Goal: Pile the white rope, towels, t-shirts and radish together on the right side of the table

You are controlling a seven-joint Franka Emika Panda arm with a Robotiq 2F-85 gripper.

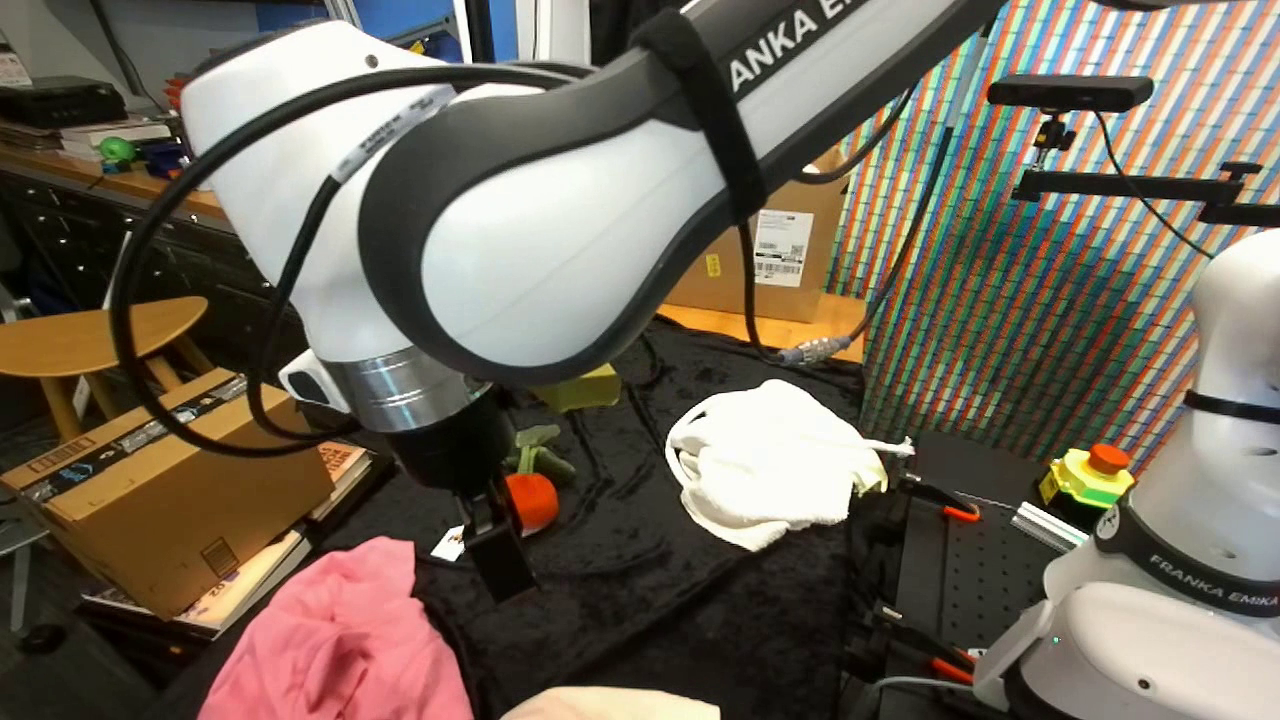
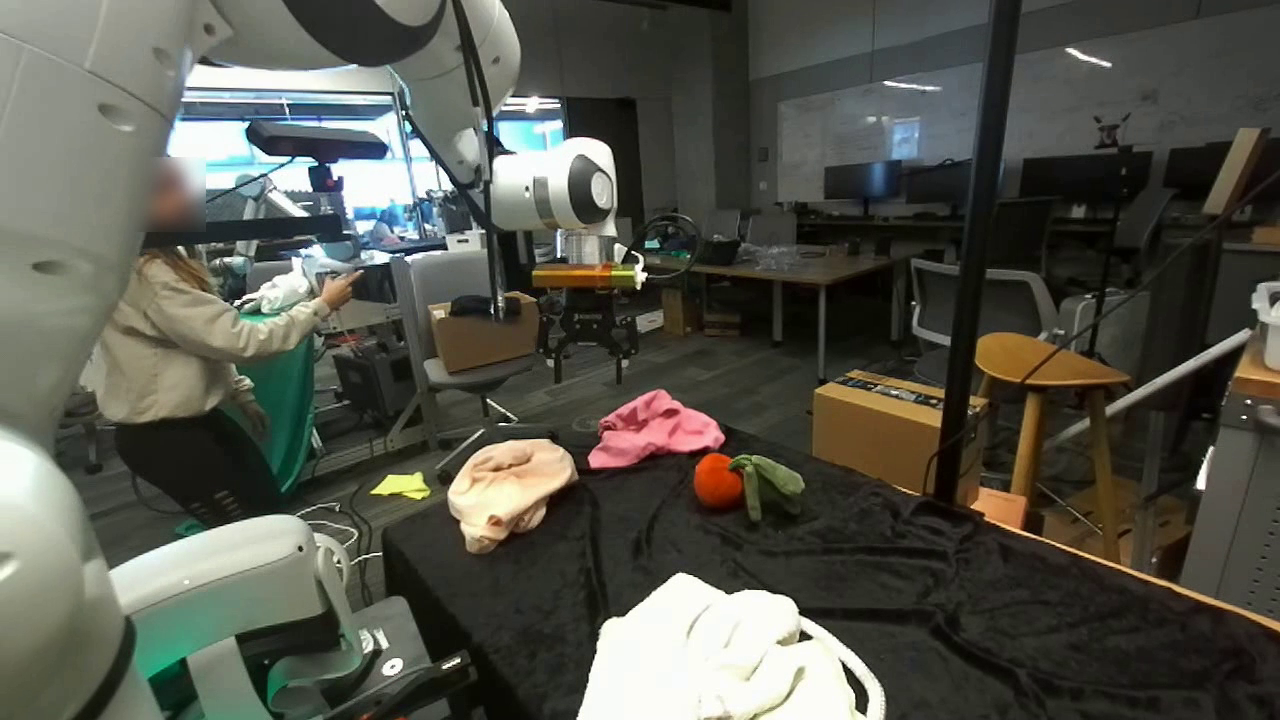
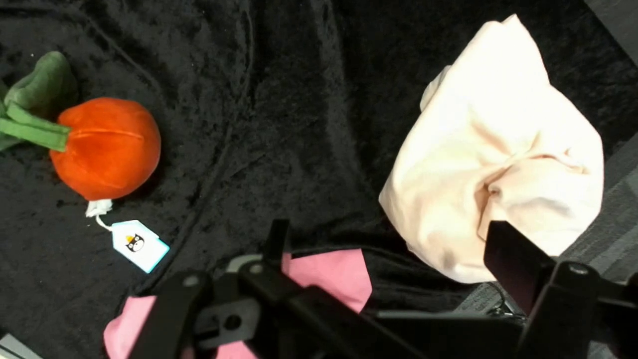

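Note:
My gripper is open and empty above the table, with its fingers wide apart in the wrist view (image 3: 388, 229); it also shows in both exterior views (image 1: 505, 570) (image 2: 588, 372). A pink cloth (image 2: 655, 430) lies crumpled below it, partly hidden by the fingers in the wrist view (image 3: 331, 276). A peach cloth (image 3: 498, 144) lies near a table corner, also in an exterior view (image 2: 510, 490). The orange-red plush radish (image 3: 107, 149) with green leaves lies apart from both cloths. A white towel (image 1: 770, 465) lies bunched with the white rope (image 2: 850, 665) looped at its side.
A black cloth covers the table (image 2: 900, 590). A cardboard box (image 1: 170, 490) stands beyond the table edge. A black post (image 2: 970, 250) rises at that edge. An emergency stop button (image 1: 1095, 475) is near the robot base. A person (image 2: 190, 320) stands away from the table.

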